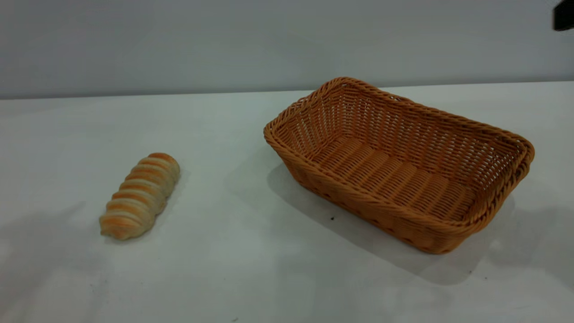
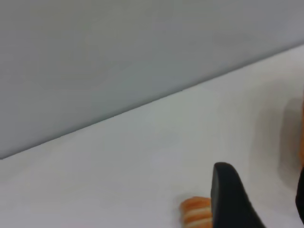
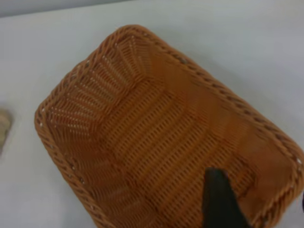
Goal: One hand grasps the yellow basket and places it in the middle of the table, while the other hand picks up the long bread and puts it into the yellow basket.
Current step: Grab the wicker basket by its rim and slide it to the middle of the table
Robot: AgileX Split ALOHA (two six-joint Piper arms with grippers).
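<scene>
The yellow basket [image 1: 399, 166] stands empty on the white table [image 1: 251, 269], right of centre. The long bread [image 1: 139, 197] lies on the table at the left, well apart from the basket. Neither gripper's fingers show in the exterior view. In the left wrist view my left gripper [image 2: 266, 199] is open and empty above the table, with one end of the bread [image 2: 194, 211] just beside one finger [image 2: 232, 199]. In the right wrist view my right gripper [image 3: 260, 209] is open and empty, hovering over one short end of the basket [image 3: 156, 133].
A black part of an arm [image 1: 564, 15] shows in the exterior view's top right corner. A plain grey wall [image 1: 224, 45] runs behind the table's far edge. Bare table lies between the bread and the basket.
</scene>
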